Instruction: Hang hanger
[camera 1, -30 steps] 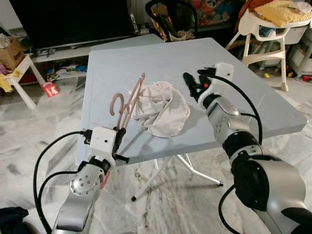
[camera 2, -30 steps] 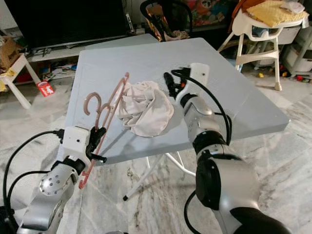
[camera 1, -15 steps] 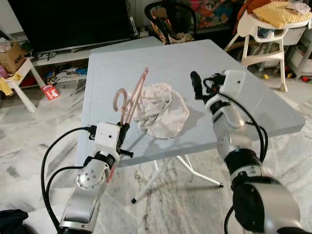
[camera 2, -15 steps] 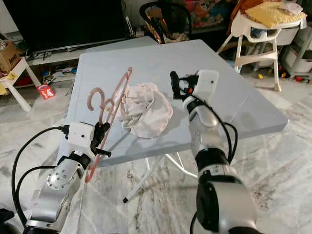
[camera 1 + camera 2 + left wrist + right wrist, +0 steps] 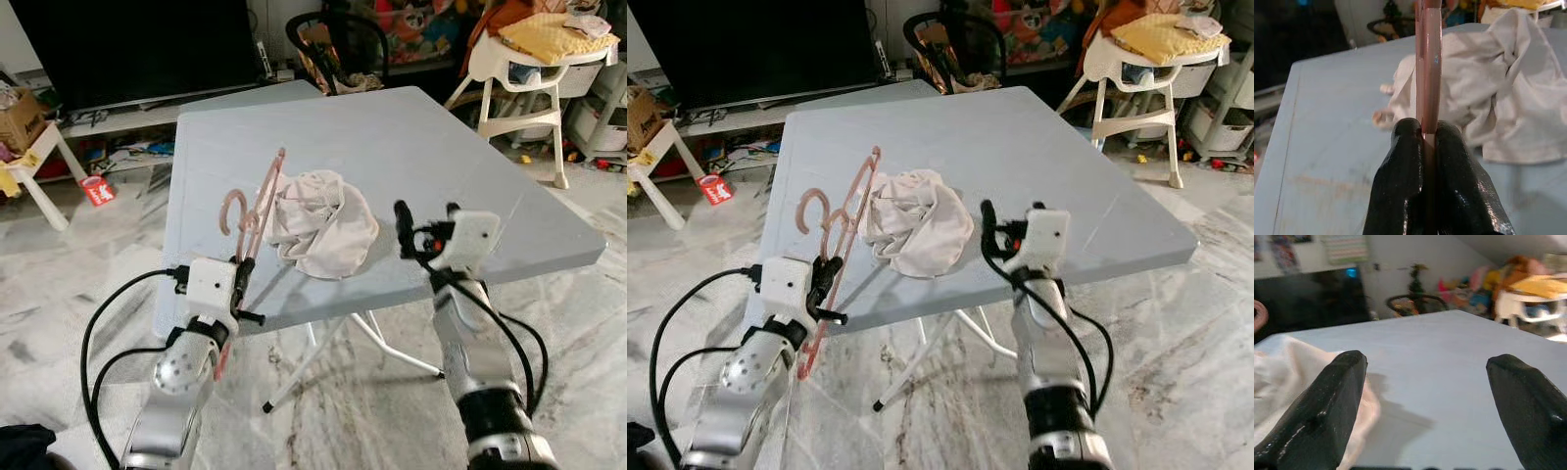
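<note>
A pink hanger (image 5: 259, 202) leans up over the near left part of the grey table (image 5: 441, 147), its hook (image 5: 232, 209) to the left. My left gripper (image 5: 242, 281) is shut on the hanger's lower bar at the table's front edge. In the left wrist view the bar (image 5: 1428, 58) is pinched between both black fingers (image 5: 1400, 161). A crumpled white cloth (image 5: 324, 221) lies on the table just right of the hanger. My right gripper (image 5: 424, 231) is open at the front edge, right of the cloth, its fingers (image 5: 1327, 406) wide apart with nothing between them.
A white high chair (image 5: 534, 59) with a yellow cushion stands at the back right. A black chair (image 5: 338, 39) and a dark TV (image 5: 137, 44) are behind the table. A low white table (image 5: 39, 157) and a red item (image 5: 95, 189) are on the left, on marble floor.
My right gripper has drawn back from beside the cloth to the table's front edge and sits lower. The left gripper still holds the hanger in much the same place.
</note>
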`<state>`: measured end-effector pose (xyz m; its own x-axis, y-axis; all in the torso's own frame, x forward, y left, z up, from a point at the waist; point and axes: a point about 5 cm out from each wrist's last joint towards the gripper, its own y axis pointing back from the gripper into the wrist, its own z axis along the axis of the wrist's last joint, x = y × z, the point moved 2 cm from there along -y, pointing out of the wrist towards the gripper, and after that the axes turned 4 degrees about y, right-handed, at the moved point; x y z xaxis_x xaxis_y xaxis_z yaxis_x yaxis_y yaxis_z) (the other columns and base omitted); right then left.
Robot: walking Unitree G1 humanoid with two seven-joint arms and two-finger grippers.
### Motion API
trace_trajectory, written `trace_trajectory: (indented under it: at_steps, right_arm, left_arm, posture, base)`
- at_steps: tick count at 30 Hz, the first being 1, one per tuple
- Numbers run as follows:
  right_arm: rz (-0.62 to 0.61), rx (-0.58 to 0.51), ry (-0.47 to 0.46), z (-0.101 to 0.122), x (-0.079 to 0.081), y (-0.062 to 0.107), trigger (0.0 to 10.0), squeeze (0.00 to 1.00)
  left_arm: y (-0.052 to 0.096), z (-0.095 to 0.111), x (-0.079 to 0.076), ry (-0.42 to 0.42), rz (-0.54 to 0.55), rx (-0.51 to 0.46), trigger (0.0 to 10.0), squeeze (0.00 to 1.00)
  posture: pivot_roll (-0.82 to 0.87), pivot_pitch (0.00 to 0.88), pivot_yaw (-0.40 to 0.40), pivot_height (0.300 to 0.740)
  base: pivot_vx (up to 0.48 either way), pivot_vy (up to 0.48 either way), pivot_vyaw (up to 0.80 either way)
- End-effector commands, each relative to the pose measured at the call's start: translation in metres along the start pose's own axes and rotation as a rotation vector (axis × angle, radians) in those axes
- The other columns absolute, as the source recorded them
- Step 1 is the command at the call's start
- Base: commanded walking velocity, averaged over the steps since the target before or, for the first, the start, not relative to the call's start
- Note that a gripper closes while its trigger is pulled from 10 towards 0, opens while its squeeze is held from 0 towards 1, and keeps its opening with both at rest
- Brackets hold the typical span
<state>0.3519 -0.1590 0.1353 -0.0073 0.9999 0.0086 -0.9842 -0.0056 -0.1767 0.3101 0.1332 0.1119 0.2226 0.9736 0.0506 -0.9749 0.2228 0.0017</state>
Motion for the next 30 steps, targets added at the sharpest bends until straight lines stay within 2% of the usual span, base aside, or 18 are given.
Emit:
trace_trajectory:
  at_steps: [1,2,7,9,15,30]
  right_arm:
    - [-0.028,-0.017,0.014,0.007,-0.005,0.000,10.0,0.00]
    - [-0.055,-0.012,0.026,0.007,-0.012,0.004,10.0,0.00]
    - [-0.091,-0.004,0.058,0.006,-0.022,0.017,10.0,0.00]
    - [-0.137,0.004,0.069,0.006,-0.030,0.026,10.0,0.00]
    - [-0.139,0.026,0.083,0.007,-0.031,0.037,10.0,0.00]
    - [-0.121,0.044,0.134,0.018,-0.034,0.039,10.0,0.00]
  left_arm:
    - [-0.004,0.000,0.003,-0.028,-0.009,0.003,10.0,0.00]
    - [-0.008,0.003,0.003,-0.029,-0.019,-0.005,10.0,0.00]
    - [-0.013,0.001,0.004,0.018,0.002,0.008,10.0,0.00]
    - [-0.014,-0.002,-0.008,0.032,-0.047,0.012,10.0,0.00]
    - [-0.016,-0.005,-0.021,0.038,-0.086,0.003,10.0,0.00]
    - [-0.012,-0.010,-0.022,0.082,-0.011,-0.009,10.0,0.00]
  posture:
    - [-0.04,0.000,0.074,0.740]
    - [-0.07,0.000,0.097,0.740]
    - [-0.12,0.000,0.151,0.740]
    - [-0.14,0.000,0.165,0.740]
    - [-0.16,0.000,0.162,0.740]
    - [-0.19,0.000,0.118,0.740]
  base:
    - [0.000,0.000,0.00]
    - [0.000,0.000,0.00]
    - [0.000,0.000,0.00]
    - [0.000,0.000,0.00]
    - [0.000,0.000,0.00]
    - [0.000,0.000,0.00]
